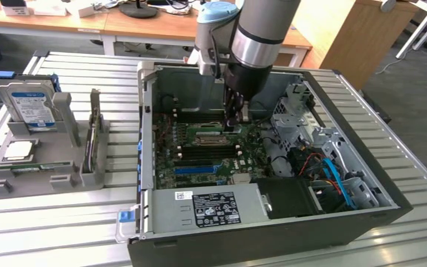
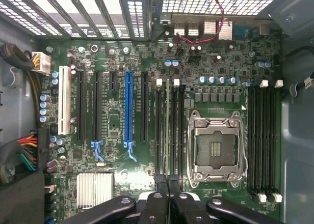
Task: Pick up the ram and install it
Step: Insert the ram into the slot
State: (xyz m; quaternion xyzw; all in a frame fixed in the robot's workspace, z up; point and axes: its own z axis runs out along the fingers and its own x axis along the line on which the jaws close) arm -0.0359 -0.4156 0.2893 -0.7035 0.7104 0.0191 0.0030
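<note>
The ram (image 2: pixel 168 130) is a long, thin green board. In the wrist view it shows edge-on as a pale green strip, so its faces are hidden. It is held upright above the black memory slots (image 2: pixel 175 130) on the motherboard (image 2: pixel 113 121), parallel to them. It lies between the blue expansion slot (image 2: pixel 128 108) and the silver-framed processor socket (image 2: pixel 216 148).

The black fingers (image 2: pixel 159 184) are clenched on the near end of the ram, one on each face. In the exterior view the fingers (image 1: pixel 233 114) reach straight down from the arm (image 1: pixel 262 33) into the open computer case (image 1: pixel 273 233).

The case lies on its side on a slatted metal bench (image 1: pixel 50 233). On the exterior view's left, well apart from the case, a grey holder (image 1: pixel 65 178) carries a second green stick (image 1: pixel 93 139) on edge, a hard drive (image 1: pixel 29 105) and a square silver processor chip (image 1: pixel 19 151).
</note>
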